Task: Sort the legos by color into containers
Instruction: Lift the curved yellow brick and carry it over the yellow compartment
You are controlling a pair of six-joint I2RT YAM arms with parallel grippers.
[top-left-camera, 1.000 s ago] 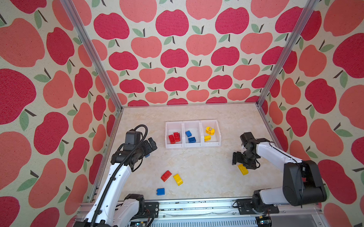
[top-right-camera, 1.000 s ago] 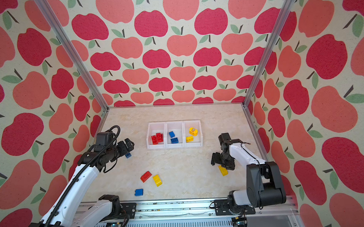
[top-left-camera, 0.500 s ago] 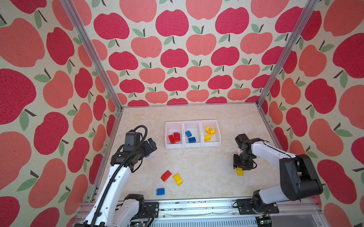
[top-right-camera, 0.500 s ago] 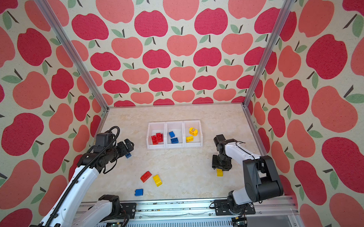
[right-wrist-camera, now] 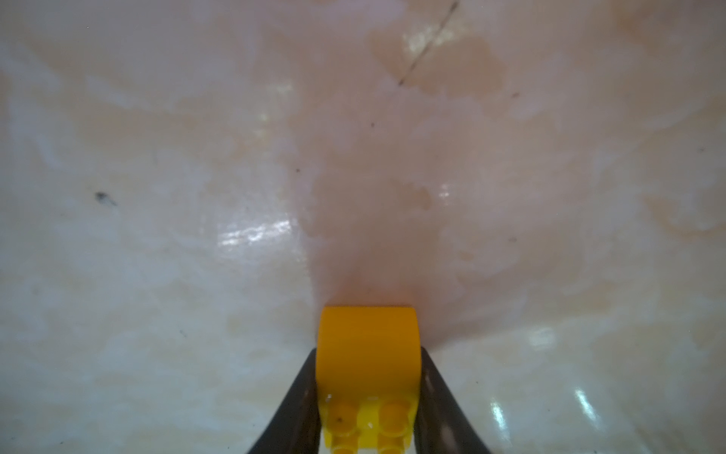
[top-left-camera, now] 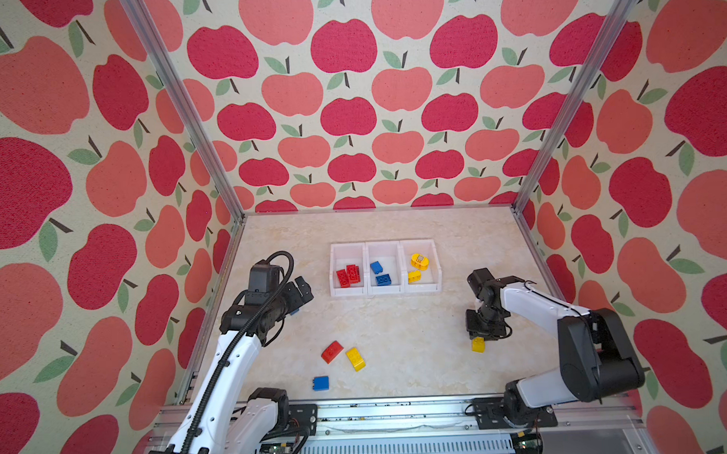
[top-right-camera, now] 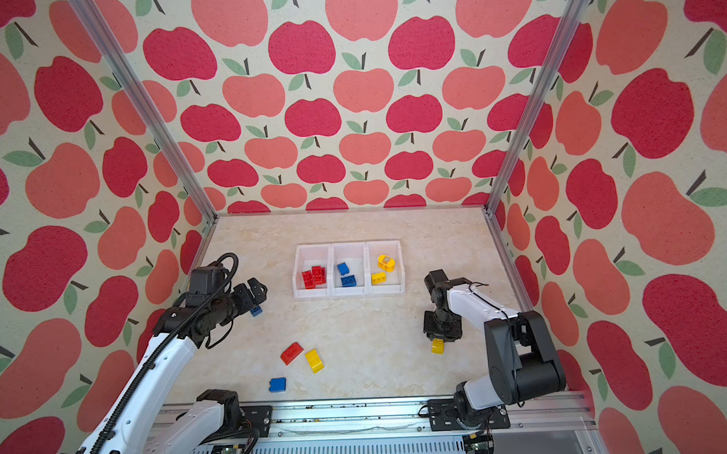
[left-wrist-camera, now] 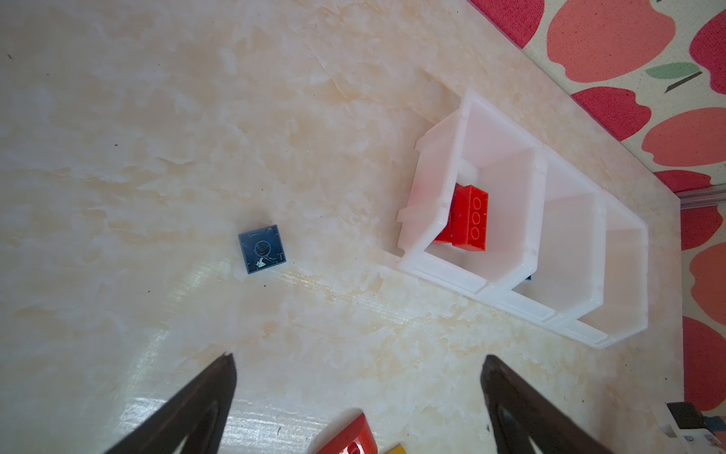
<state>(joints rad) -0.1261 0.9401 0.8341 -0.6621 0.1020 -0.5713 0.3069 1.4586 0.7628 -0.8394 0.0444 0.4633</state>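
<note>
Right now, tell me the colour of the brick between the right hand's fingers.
Yellow. The brick shows best in the right wrist view, gripped by the right hand.

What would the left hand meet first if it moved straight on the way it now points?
The open left hand would probably meet the beige marbled tabletop first, close beside the small blue square plastic brick; depth is unclear.

I see three walls (top-left-camera: 349, 112) papered with red and pink apples on cream, joined by aluminium corner posts (top-left-camera: 185, 109). The tabletop (top-left-camera: 398, 318) is glossy cream marble-look, catching bright glints, with a metal rail (top-left-camera: 401, 414) along its near edge
</note>
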